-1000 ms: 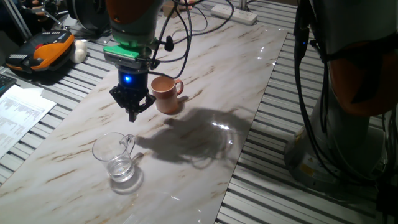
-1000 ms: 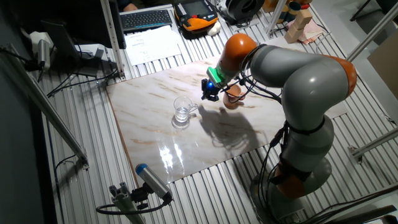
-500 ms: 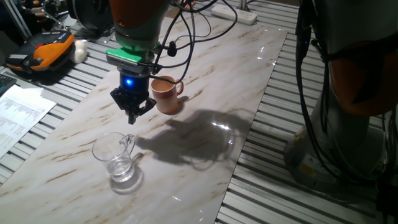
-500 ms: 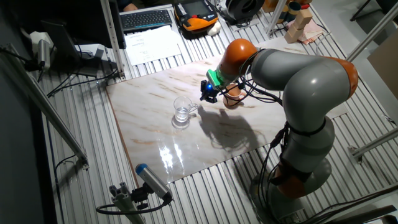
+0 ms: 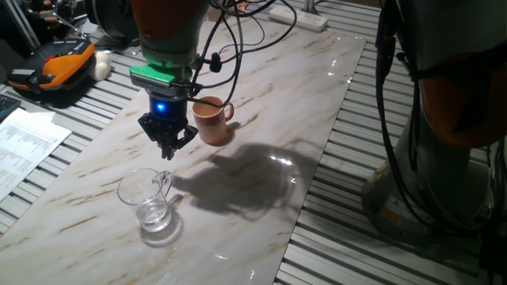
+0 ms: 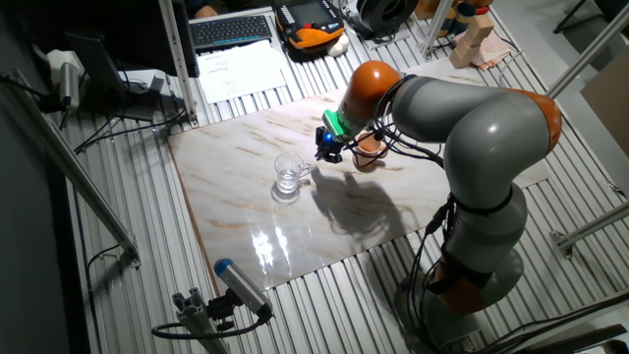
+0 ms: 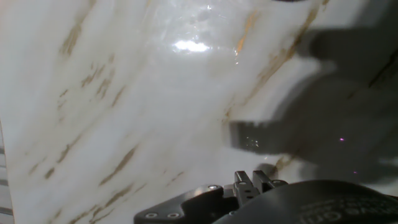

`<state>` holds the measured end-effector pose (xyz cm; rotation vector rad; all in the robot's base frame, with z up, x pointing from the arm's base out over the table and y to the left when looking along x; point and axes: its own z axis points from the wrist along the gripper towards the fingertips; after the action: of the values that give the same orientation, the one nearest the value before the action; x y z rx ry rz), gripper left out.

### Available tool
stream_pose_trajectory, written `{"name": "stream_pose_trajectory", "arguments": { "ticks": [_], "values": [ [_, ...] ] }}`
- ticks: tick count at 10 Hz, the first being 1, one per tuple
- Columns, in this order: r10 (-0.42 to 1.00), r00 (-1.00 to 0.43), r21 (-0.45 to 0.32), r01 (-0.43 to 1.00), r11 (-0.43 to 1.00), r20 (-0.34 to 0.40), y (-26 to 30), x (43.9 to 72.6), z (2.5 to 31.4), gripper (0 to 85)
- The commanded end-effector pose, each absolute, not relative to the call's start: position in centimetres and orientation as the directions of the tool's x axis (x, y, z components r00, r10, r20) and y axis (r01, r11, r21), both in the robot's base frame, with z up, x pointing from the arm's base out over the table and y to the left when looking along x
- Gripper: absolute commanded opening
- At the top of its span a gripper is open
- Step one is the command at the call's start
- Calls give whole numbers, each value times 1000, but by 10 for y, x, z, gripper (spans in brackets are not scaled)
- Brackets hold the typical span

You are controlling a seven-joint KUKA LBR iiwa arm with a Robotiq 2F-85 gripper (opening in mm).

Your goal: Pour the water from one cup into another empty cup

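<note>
In one fixed view, the gripper (image 5: 167,150) is seen hanging over the marble-patterned table (image 5: 261,111), pointed downward, with a blue light lit on the body above it. Its fingers appear drawn close together at the tip and nothing is held between them, though a narrow gap cannot be ruled out. The glass mug (image 5: 146,199) is seen standing upright on the table just below and to the camera-side of the gripper, apart from it, with its handle turned toward the gripper. A small amount of water (image 5: 155,216) is seen at its bottom. The brown mug (image 5: 211,119) is seen upright just behind the gripper, its handle turned to the right of the picture. An orange and black device (image 5: 49,68) and printed papers (image 5: 24,142) are seen on the slatted bench at the left.

In the other fixed view, the gripper (image 6: 325,154) is placed between the glass mug (image 6: 290,173) and the brown mug (image 6: 368,150), which is partly hidden by the arm. A keyboard (image 6: 232,29) is seen beyond the table.

In the hand view, only the marble surface (image 7: 124,106) with dark shadows and a bright glare is shown; the black gripper base is seen at the lower edge, and the state of the jaws cannot be told here. Neither mug is shown.
</note>
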<state>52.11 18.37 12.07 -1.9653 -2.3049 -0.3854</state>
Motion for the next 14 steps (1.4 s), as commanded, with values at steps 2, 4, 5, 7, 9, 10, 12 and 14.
{"name": "stream_pose_trajectory", "arguments": {
  "ticks": [2,4,5,7,9,10,12,14],
  "values": [
    [962,-157,137,982,128,225,185,521,119,170],
    [965,-134,149,984,101,225,186,522,115,340],
    [964,-117,169,983,77,239,187,522,115,340],
    [964,-88,193,980,39,252,191,522,115,340],
    [960,-79,210,977,22,269,192,521,114,340],
    [959,-78,214,977,18,274,192,522,114,340],
    [958,-78,210,978,19,275,196,524,114,340],
    [961,-78,193,981,26,266,202,526,118,170]
  ]
}}
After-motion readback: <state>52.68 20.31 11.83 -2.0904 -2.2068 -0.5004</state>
